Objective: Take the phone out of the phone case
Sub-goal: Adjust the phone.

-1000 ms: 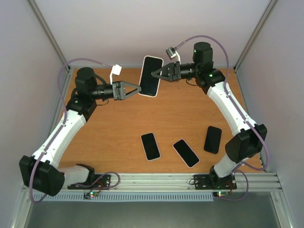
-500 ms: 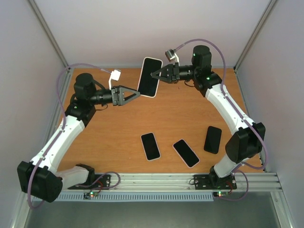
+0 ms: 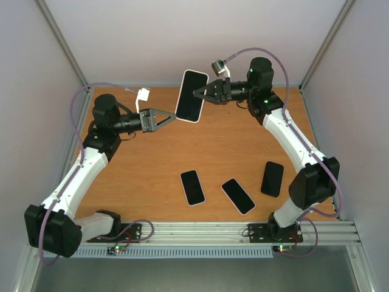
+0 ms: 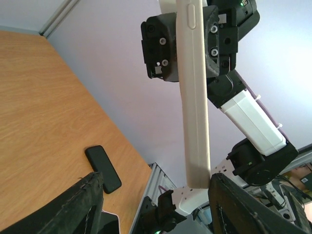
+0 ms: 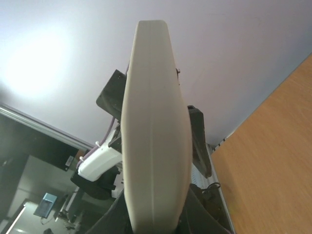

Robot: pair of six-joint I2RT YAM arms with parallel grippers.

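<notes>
A phone in a cream case (image 3: 191,96) hangs in the air above the far middle of the table, screen facing the top camera. My right gripper (image 3: 198,94) is shut on its right long edge. In the right wrist view the case's cream edge (image 5: 155,146) fills the middle and hides most of my left gripper. My left gripper (image 3: 172,118) is open just below and left of the phone's lower end. In the left wrist view the case (image 4: 196,107) runs down to a point between my spread left gripper (image 4: 156,192) fingers, close to the right finger (image 4: 243,204).
Three more phones lie on the near part of the wooden table (image 3: 140,170): one with a pale rim (image 3: 192,187), another (image 3: 237,196) beside it, and a black one (image 3: 272,179) at the right, also in the left wrist view (image 4: 103,168). Walls enclose the table.
My left gripper has drawn back slightly from the phone's lower corner, which it touched before. My right gripper still holds the phone in the same place.
</notes>
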